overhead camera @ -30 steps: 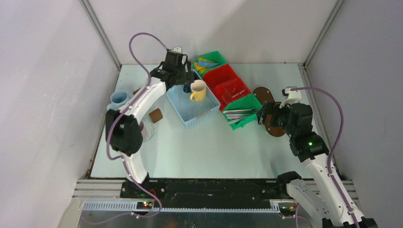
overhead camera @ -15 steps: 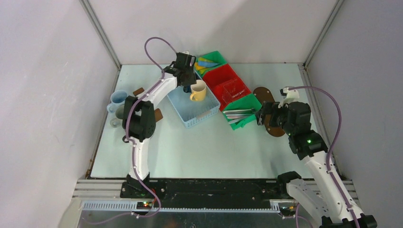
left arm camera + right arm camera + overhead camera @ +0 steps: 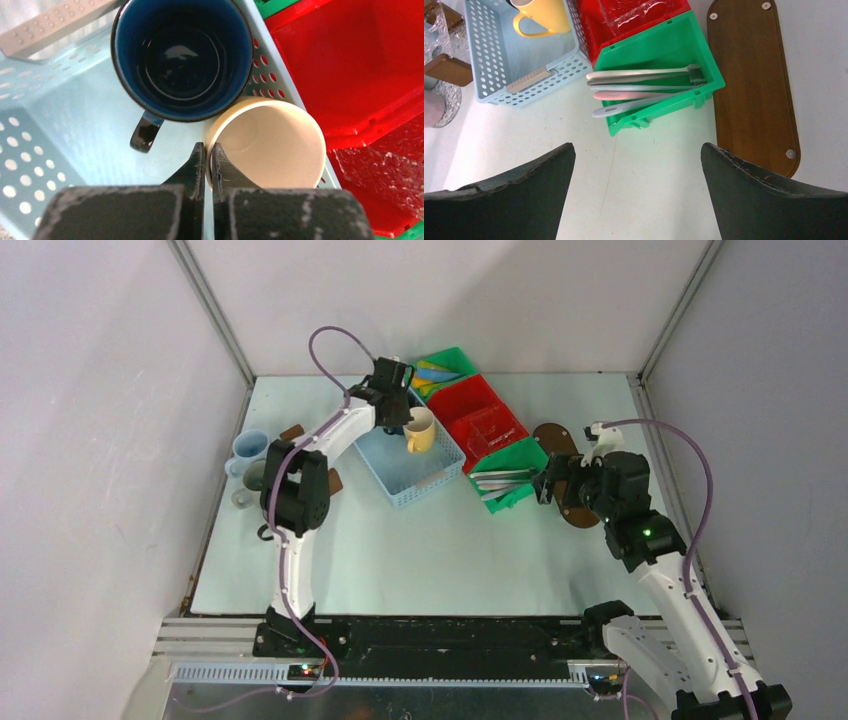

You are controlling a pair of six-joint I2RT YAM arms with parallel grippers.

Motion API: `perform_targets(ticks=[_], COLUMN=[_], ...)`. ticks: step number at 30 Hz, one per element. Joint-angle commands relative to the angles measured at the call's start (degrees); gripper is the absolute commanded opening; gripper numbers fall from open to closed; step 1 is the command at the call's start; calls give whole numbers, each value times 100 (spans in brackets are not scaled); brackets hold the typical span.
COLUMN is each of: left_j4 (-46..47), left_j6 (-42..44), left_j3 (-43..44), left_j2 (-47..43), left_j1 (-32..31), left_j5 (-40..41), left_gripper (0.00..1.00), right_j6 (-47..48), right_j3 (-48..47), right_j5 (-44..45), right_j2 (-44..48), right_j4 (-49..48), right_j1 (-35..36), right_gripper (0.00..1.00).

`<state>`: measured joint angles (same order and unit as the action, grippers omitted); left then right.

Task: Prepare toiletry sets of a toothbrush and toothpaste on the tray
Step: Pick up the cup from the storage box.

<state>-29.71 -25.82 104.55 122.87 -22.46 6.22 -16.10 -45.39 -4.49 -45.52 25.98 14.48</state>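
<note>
A cream mug (image 3: 270, 145) stands in the light blue basket (image 3: 60, 125), touching a dark blue mug (image 3: 182, 55). My left gripper (image 3: 208, 150) is shut on the cream mug's near rim, one finger inside and one outside. From above, the left gripper (image 3: 400, 415) sits over the cream mug (image 3: 420, 430). The tray (image 3: 751, 85), a dark brown oval board, lies bare beside the green bin of several toothbrushes (image 3: 644, 85). My right gripper (image 3: 636, 150) hangs open at that bin's right end. Small tubes (image 3: 435, 370) lie in the far green bin.
A red bin (image 3: 480, 415) sits between the two green bins. A pale blue mug (image 3: 248, 447) and a grey mug (image 3: 250, 480) stand at the table's left edge, near a brown coaster (image 3: 329, 481). The right arm covers part of the tray (image 3: 553, 438) from above.
The left gripper has gone from open to shut on the cream mug's rim, after reaching a little further right over the basket. The right arm has hardly moved.
</note>
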Motion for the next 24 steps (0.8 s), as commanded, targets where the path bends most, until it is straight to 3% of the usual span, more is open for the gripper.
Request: perform_targets(ticks=[1, 14, 24], left_j4=[223, -199, -644], left_j6=[-15, 527, 899], left_j3=[-364, -780, -954], left_j2=[-606, -1895, -2640], left_j1=[-62, -399, -1050], left_j5=[-193, 183, 684], left_gripper=[0, 0, 0], right_j6=[-9, 166, 146], right_j3=[-339, -1094, -2299], right_j5=[-276, -481, -118], right_j2=[-127, -892, -2322], right_j4=[-101, -419, -249], right_j1=[2, 652, 1382], right_gripper=[99, 97, 91])
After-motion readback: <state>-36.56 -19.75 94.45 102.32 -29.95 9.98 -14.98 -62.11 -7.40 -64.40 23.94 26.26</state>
